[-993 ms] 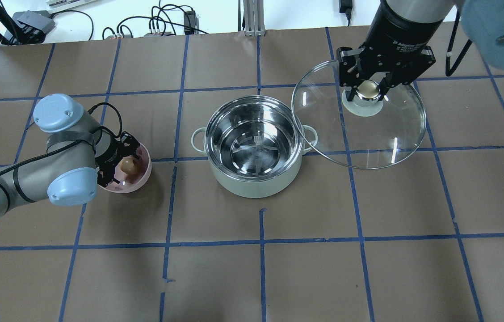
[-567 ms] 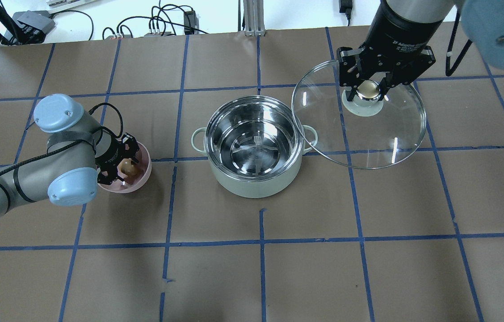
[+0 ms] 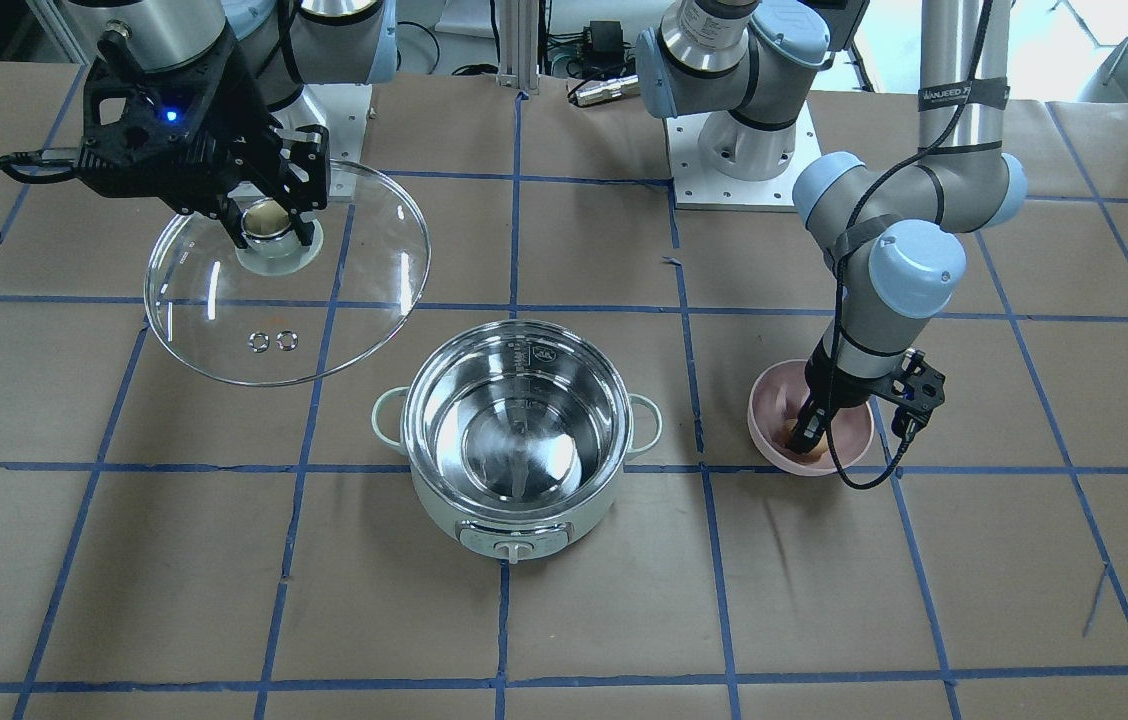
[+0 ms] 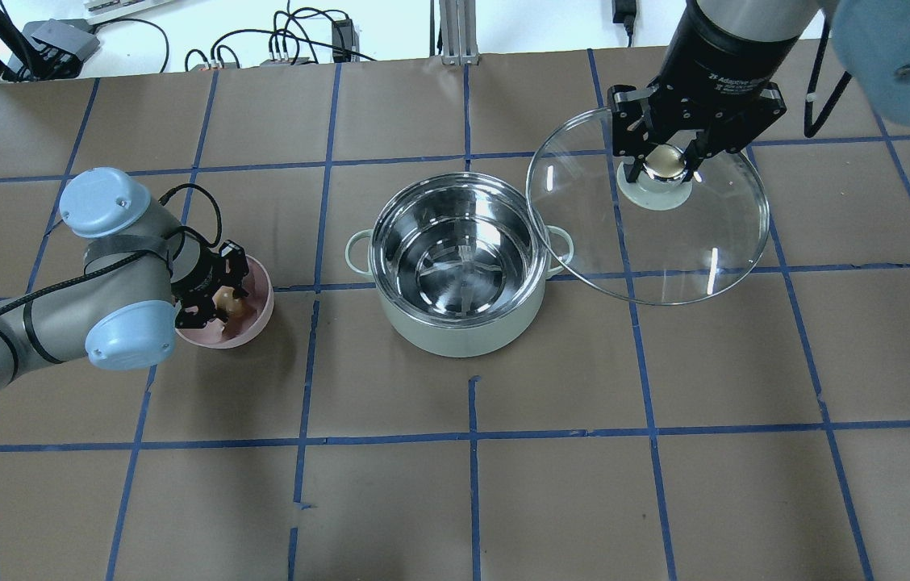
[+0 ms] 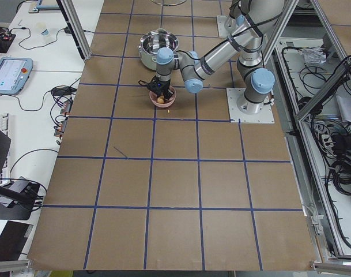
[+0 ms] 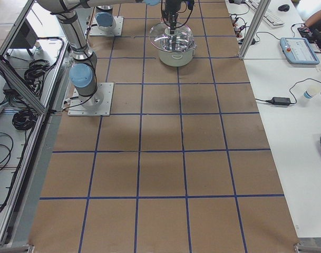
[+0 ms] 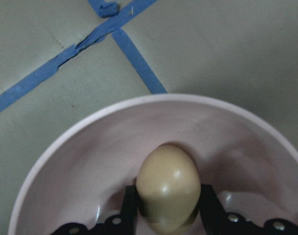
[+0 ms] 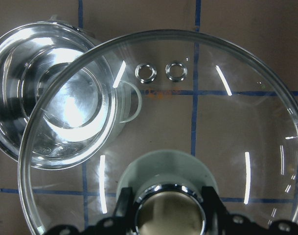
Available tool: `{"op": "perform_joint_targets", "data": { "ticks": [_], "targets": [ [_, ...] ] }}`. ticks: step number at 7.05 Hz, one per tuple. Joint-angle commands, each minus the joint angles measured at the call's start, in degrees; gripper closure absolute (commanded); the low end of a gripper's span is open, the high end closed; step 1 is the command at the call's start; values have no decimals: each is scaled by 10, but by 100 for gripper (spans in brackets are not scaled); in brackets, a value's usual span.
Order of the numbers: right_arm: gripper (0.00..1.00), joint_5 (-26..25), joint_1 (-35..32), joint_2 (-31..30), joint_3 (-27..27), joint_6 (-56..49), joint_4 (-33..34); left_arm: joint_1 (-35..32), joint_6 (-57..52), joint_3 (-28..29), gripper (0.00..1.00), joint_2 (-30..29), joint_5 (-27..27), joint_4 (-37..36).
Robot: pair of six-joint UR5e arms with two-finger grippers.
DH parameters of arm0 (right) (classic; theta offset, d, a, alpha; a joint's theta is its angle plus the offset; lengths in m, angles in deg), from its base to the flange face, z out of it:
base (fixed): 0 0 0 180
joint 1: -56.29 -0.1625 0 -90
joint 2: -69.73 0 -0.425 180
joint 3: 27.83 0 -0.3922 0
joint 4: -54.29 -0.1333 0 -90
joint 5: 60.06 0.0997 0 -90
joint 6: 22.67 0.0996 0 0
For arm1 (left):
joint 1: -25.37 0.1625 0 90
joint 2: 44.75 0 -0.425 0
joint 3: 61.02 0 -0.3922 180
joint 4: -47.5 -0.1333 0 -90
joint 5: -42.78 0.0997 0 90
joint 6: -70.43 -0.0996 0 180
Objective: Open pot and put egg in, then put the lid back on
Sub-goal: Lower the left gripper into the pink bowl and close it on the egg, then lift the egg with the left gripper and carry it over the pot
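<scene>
The mint-green pot (image 4: 455,327) stands open at the table's middle, its steel inside bare; it also shows in the front view (image 3: 514,520). My right gripper (image 4: 665,165) is shut on the beige knob (image 8: 168,210) of the glass lid (image 4: 689,242) and holds it in the air to the pot's right, with its edge over the pot's side handle. The brown egg (image 7: 168,191) lies in a pink bowl (image 4: 249,327). My left gripper (image 4: 224,303) reaches down into the bowl, its fingers (image 7: 131,208) pressed against both sides of the egg.
The pink bowl (image 3: 774,400) sits about one grid square to the pot's left. Blue tape lines cross the brown table. Cables and boxes lie past the far edge (image 4: 285,40). The arm bases (image 3: 739,150) stand at the table's robot side.
My left gripper has sunk a little deeper into the pink bowl and its fingers have closed in on the egg. The right arm and the lid have not moved.
</scene>
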Motion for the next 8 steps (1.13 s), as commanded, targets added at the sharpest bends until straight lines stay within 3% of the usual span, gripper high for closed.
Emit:
{"op": "perform_joint_targets", "data": {
  "ticks": [1,4,7,8],
  "targets": [
    [96,0,0,0,0,0,0,-1,-1,2,75,0,0,-1],
    [96,0,0,0,0,0,0,-1,-3,40,76,16,4,13],
    [96,0,0,0,0,0,0,-38,25,117,76,56,1,135],
    [96,0,0,0,0,0,0,-75,54,143,76,60,4,144]
  ]
}}
